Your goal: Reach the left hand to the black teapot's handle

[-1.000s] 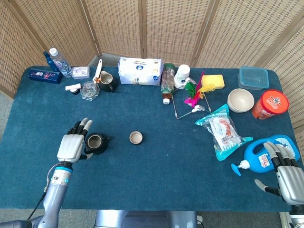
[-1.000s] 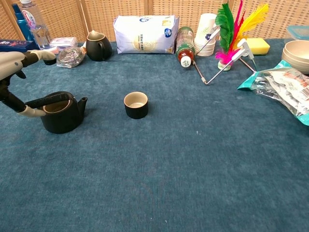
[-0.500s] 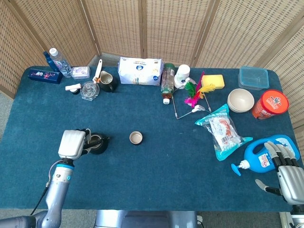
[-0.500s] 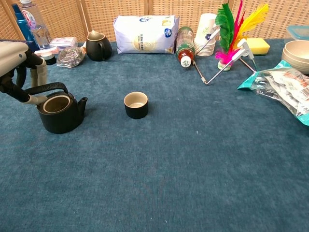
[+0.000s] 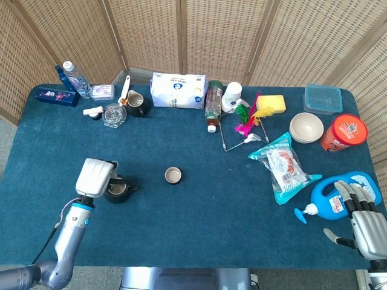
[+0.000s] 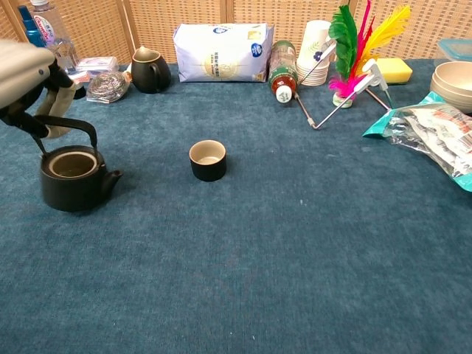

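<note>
We see our left hand (image 5: 94,177) over the black teapot (image 6: 71,178), near the counter's (image 5: 199,211) front-left corner, with its fingers (image 6: 49,109) curled around the teapot's raised handle (image 6: 70,122) and grasping it. The teapot is upright and lidless, its spout toward the small brown cup (image 6: 207,159), which stands apart from it nearer the counter's middle. Whether the teapot's base touches the counter we cannot tell. Our right hand (image 5: 367,225) rests at the front-right corner, fingers released and spread, just beside the blue detergent bottle (image 5: 331,199).
</note>
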`<state>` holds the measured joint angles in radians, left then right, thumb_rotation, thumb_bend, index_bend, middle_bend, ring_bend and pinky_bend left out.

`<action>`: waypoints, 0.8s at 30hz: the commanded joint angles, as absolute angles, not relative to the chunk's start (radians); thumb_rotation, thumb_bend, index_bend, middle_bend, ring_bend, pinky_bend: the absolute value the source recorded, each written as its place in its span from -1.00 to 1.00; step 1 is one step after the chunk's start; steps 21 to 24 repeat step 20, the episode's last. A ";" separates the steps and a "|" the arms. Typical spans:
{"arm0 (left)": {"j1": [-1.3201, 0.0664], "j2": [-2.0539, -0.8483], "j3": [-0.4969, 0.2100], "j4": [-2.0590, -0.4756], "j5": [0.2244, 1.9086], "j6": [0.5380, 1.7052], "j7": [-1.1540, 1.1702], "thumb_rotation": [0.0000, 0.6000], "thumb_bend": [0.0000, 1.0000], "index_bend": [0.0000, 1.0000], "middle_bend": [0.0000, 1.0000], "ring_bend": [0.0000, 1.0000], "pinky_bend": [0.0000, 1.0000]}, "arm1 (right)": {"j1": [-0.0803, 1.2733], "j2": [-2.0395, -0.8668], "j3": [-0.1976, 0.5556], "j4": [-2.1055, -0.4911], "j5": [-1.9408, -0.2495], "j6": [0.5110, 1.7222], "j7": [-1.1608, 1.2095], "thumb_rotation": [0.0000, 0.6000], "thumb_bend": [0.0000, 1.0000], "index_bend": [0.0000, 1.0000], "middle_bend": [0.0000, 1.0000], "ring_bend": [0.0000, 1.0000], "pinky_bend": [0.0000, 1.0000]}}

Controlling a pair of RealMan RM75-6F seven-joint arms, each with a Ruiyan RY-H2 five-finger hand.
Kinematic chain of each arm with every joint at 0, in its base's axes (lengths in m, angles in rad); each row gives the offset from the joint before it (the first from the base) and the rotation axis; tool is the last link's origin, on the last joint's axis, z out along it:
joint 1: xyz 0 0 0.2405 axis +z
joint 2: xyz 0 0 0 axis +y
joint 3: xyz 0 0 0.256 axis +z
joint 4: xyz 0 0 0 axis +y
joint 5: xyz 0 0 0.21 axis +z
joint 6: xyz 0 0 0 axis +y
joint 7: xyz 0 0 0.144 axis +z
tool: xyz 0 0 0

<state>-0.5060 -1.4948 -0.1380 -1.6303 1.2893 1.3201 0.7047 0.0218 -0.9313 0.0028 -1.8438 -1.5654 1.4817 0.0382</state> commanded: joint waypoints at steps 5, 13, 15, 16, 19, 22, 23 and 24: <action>-0.540 -1.419 -0.132 -1.581 1.459 1.336 0.547 1.00 0.18 0.45 0.49 0.50 0.83 | 0.021 -0.932 0.003 -1.844 -1.565 1.483 0.039 1.00 -1.00 -1.00 -1.00 -1.00 -1.00; -0.608 -1.407 -0.167 -1.487 1.536 1.307 0.475 1.00 0.15 0.45 0.49 0.49 0.83 | 0.020 -0.933 0.002 -1.845 -1.565 1.484 0.038 1.00 -1.00 -1.00 -1.00 -1.00 -1.00; -0.630 -1.413 -0.185 -1.462 1.537 1.295 0.487 1.00 0.15 0.45 0.49 0.49 0.83 | 0.020 -0.932 0.002 -1.845 -1.565 1.485 0.039 1.00 -1.00 -1.00 -1.00 -1.00 -1.00; -0.642 -1.417 -0.195 -1.447 1.535 1.288 0.493 1.00 0.15 0.45 0.49 0.49 0.83 | 0.019 -0.932 0.001 -1.845 -1.568 1.485 0.039 1.00 -1.00 -1.00 -1.00 -1.00 -1.00; -0.688 -1.432 -0.223 -1.402 1.517 1.243 0.525 1.00 0.15 0.45 0.49 0.49 0.83 | 0.021 -0.932 0.001 -1.844 -1.567 1.482 0.038 1.00 -1.00 -1.00 -1.00 -1.00 -1.00; -0.693 -1.437 -0.225 -1.396 1.514 1.236 0.531 1.00 0.14 0.45 0.49 0.49 0.83 | 0.021 -0.933 0.001 -1.843 -1.566 1.481 0.038 1.00 -1.00 -1.00 -1.00 -1.00 -1.00; -0.693 -1.437 -0.225 -1.396 1.514 1.236 0.531 1.00 0.14 0.45 0.49 0.49 0.83 | 0.021 -0.933 0.001 -1.843 -1.566 1.481 0.038 1.00 -1.00 -1.00 -1.00 -1.00 -1.00; -0.693 -1.437 -0.225 -1.396 1.514 1.236 0.531 1.00 0.14 0.45 0.49 0.49 0.83 | 0.021 -0.933 0.001 -1.843 -1.566 1.481 0.038 1.00 -1.00 -1.00 -1.00 -1.00 -1.00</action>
